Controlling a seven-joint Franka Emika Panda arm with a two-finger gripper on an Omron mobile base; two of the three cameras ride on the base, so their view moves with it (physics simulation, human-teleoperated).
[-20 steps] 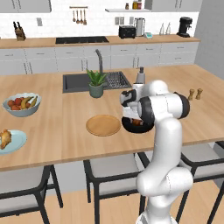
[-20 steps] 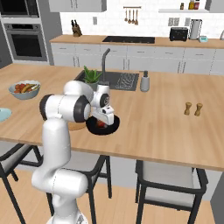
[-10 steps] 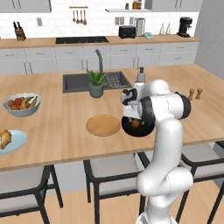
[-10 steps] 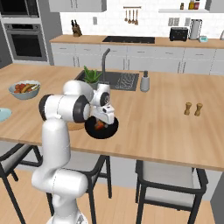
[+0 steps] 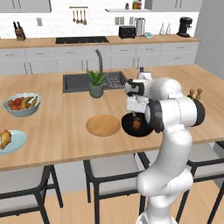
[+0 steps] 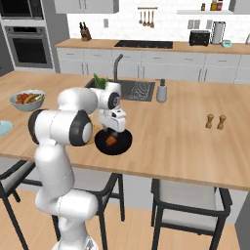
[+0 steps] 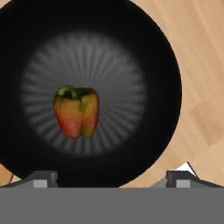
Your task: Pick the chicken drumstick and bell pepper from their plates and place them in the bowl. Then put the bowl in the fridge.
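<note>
left base view: the white arm's two-finger gripper hung just above the round glossy black shallow bowl, which sat near the front edge of the long wooden island counter, with the small red-orange bell pepper lying inside it. the round tan wood plate sat bare just beside the bowl, and the lumpy golden-brown chicken drumstick was on the pale blue glossy plate well apart at the far left, so a long reach or a base drive looked needed; risk was the arm sweeping low and clipping the pale blue-grey bowl of mixed fruit or the small potted green plant on the way. right base view: the bowl lay near the counter lip above a dark-framed grey stool, so a nudge from the fingers pulling up could slide it toward the edge; open wood lay to its right up to the two small wooden shakers. hand view: the pepper lay on its side near the middle of the bowl, free of the fingertips, which stood spread wide with nothing between them; the rounded pepper could roll when the bowl gets carried to the fridge, and the bowl's rim left little room beside the fingers.
</note>
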